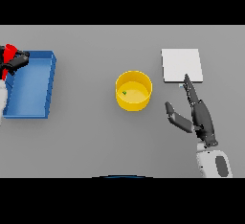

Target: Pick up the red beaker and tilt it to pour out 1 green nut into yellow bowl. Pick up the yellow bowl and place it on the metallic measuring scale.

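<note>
Right hand (201, 115) lies open over the counter (86, 141), fingers straight and thumb spread, holding nothing; its fingertips reach the near edge of the scale (182, 62). It sits to the right of the bowl (134, 91), apart from it. One green nut (124, 93) lies inside the bowl, so the pour looks done and the bowl's move to the scale seems to be what remains.

Left hand (16, 60) is at the far left edge, over the corner of a blue tray (31, 86), its fingers curled round the red beaker (8, 51).

Risks from here, as I judge them: the bowl is wide and smooth-walled, so a grasp with thumb on one side and fingers on the other may slip or tip the rim, and the nut could roll out. A sideways approach could push the bowl away across the counter before the fingers close. The scale is a flat plate not much wider than the bowl, so an off-centre set-down could leave the bowl hanging over an edge. The beaker could drop outside the tray if let go at the corner.
</note>
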Available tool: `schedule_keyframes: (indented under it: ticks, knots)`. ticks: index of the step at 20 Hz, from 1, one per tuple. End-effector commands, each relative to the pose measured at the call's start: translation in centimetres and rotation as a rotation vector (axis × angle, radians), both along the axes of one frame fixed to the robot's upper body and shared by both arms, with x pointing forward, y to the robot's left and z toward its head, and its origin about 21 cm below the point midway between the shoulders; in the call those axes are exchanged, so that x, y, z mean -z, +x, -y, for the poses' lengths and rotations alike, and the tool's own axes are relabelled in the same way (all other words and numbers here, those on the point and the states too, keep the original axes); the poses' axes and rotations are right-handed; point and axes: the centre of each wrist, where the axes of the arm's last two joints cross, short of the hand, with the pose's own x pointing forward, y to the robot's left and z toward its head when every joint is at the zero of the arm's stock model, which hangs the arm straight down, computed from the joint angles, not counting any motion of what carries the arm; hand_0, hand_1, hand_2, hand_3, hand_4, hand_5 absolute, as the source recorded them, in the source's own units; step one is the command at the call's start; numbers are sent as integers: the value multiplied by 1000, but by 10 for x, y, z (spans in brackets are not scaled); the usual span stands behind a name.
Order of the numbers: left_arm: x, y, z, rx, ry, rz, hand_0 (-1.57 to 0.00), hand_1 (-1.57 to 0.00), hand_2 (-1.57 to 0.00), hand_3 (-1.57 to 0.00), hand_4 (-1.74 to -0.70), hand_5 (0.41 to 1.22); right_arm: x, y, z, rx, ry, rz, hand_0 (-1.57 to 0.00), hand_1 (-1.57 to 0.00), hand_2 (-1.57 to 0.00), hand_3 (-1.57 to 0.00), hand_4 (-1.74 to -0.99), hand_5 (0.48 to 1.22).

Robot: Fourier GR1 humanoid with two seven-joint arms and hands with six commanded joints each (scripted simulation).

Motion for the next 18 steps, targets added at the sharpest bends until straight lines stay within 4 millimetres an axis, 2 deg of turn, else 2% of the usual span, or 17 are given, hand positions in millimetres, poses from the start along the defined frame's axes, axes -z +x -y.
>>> schedule_keyframes:
  ticks: [1, 2, 4, 7, 10, 13, 14, 16, 18]
  knots:
    - [-5, -4, -4, 37, -15, -9, -1175, -1075, -1021, -1055, -1232, 737, -1, -2, 0, 0, -1, 21, 1, 1, 1, 1, -1151, 670]
    - [-5, -6, -6, 75, -50, -26, -940, -860, -817, -843, -1126, 705, -2, 1, 2, 3, -10, 8, 1, 1, 1, 1, -1149, 670]
    - [-11, -7, -9, 124, -69, -67, -601, -550, -522, -539, -976, 664, -2, 0, 4, 1, -7, 8, 1, 1, 1, 1, -1153, 670]
    - [-5, -7, -3, 142, 7, -151, -307, -281, -267, -276, -843, 632, -1, -1, 2, 2, -9, 0, 1, 1, 1, 1, -1155, 670]
    - [-5, -6, -6, 125, 66, -155, -157, -143, -136, -141, -801, 627, -1, 0, 2, 16, -35, 9, 1, 1, 1, 1, -1158, 665]
    - [-2, -5, -3, 142, 69, -108, -80, -73, -69, -72, -776, 631, -2, -2, -4, 17, -49, 1, 1, 1, 1, 1, -1144, 644]
    - [-2, -7, -1, 152, 57, -76, -64, -58, -55, -57, -778, 633, -5, -2, -4, 33, -102, -16, 1, 1, 1, 1, -1131, 631]
    - [-6, -8, 1, 167, 22, -26, -40, -37, -35, -36, -784, 644, -11, 7, -6, -36, -156, -2, 1, 1, 1, 1, -1087, 649]
    - [-3, -11, 3, 171, -4, -6, -25, -23, -22, -23, -793, 657, -19, 17, 0, -124, -264, 14, 1, 1, 1, 1, -1088, 665]
